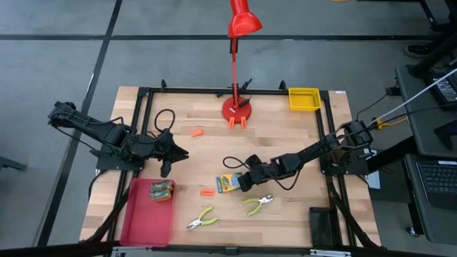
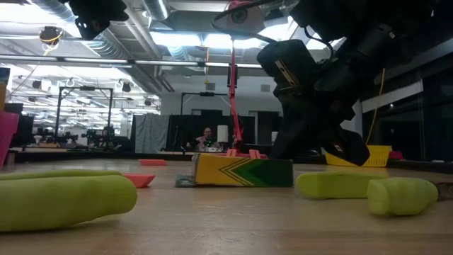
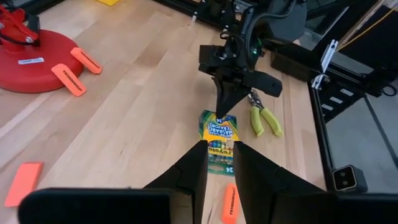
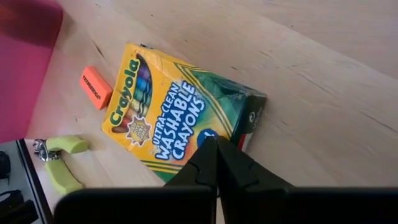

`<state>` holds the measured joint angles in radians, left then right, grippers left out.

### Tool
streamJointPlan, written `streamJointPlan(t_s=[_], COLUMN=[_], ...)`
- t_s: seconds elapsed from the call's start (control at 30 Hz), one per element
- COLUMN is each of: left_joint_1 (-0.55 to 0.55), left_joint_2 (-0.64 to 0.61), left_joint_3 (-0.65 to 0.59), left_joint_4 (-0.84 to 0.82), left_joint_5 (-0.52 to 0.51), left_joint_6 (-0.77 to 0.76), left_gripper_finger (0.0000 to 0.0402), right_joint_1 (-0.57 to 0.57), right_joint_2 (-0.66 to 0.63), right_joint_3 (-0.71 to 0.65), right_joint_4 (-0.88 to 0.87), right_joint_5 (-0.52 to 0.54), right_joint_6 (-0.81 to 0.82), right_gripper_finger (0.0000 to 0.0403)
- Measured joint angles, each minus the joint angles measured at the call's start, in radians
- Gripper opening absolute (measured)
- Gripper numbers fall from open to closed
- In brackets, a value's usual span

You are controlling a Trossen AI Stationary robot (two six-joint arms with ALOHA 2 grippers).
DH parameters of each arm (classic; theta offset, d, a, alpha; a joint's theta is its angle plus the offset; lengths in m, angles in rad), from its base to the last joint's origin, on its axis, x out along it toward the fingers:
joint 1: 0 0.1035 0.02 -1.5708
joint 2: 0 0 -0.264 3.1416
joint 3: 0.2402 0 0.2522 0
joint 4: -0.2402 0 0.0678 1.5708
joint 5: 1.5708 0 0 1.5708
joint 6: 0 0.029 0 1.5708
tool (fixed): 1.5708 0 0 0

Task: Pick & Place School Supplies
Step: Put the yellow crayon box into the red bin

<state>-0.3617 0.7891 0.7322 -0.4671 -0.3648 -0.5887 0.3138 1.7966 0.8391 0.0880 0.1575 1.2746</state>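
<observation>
Now right gripper [image 1: 239, 183] is held at edge of crayon box [image 1: 228, 183] lying flat mid-worktop [image 1: 285, 135] — fingers pressed together, nothing pinched. Fingers should be spread before descent, box taken across narrow sides. Left gripper [image 1: 166, 170] is moving slowly near red tray [image 1: 139, 225] — two more boxes already inside.

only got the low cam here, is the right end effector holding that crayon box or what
observer: no. the right wrist view shows the right end effector shut, tip over the crayon box, gripping nothing.
operator: any other box around
observer: yes, the high view shows two more crayon boxes lying in the red tray.
operator: and the left arm
observer: the left end effector is open, over the table just beyond the tray.
</observation>
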Motion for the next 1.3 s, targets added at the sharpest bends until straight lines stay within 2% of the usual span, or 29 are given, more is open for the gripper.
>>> streamJointPlan(t_s=[0.2, 0.47, 0.83, 1.13, 1.3], left_joint_1=[0.0, 0.017, 0.08, 0.08, 0.08], left_joint_2=[0.011, 0.044, 0.095, 0.158, 0.188], left_joint_3=[0.0, 0.0, 0.0, 0.0, 0.0], left_joint_4=[0.075, 0.063, -0.031, -0.023, 0.024], left_joint_5=[0.024, 0.03, 0.16, 0.229, 0.277], left_joint_6=[0.026, 0.056, 0.054, 0.059, 0.054], left_gripper_finger=[0.0073, 0.0073, 0.0073, 0.0073, 0.009], right_joint_1=[0.0, 0.0, -0.003, -0.005, -0.01], right_joint_2=[-0.001, -0.001, -0.001, -0.002, -0.002], right_joint_3=[0.0, 0.0, 0.0, 0.001, 0.001], right_joint_4=[-0.006, -0.006, -0.018, -0.038, -0.042], right_joint_5=[0.002, 0.006, 0.007, 0.009, 0.007], right_joint_6=[0.013, 0.02, 0.023, 0.016, -0.004], right_gripper_finger=[0.0, 0.0, 0.0, 0.0, 0.0])
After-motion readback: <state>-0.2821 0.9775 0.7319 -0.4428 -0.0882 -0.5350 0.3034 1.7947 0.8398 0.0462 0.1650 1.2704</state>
